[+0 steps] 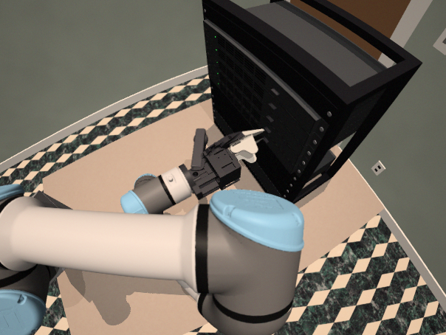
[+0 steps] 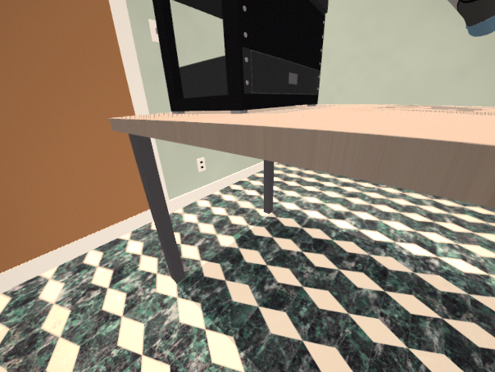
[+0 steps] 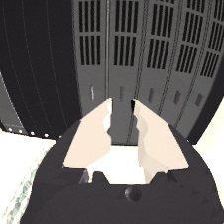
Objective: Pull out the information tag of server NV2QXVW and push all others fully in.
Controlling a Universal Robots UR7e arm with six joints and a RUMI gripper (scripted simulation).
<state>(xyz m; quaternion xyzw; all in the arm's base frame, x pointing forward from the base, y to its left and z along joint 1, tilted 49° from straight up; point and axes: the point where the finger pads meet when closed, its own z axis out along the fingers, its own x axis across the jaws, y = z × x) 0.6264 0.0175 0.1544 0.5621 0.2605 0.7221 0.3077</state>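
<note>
The black rack [image 1: 388, 78] [image 2: 235, 82] stands upright on the table. Its servers [image 3: 126, 75] show several small tags in a row, including one tag [image 1: 275, 91] [image 3: 92, 92] at one end, another tag [image 1: 272, 106] [image 3: 121, 93] beside it, and a third tag [image 1: 269, 118] [image 3: 151, 95]. No tag is seen standing far out; small differences in depth and the printing cannot be made out. My gripper [image 1: 260, 138] [image 3: 121, 100] is open by a narrow gap, with nothing seen between its pale fingers. It is in front of the rack's lower tags; contact with the server fronts cannot be told.
My arm [image 1: 111, 240] reaches across the table [image 1: 111, 159] [image 2: 328, 151] from the left in the top view. Dark blank panels [image 3: 45, 64] lie beside the servers in the wrist view. A wall with an outlet [image 1: 378, 167] [image 2: 201, 164] is behind the rack.
</note>
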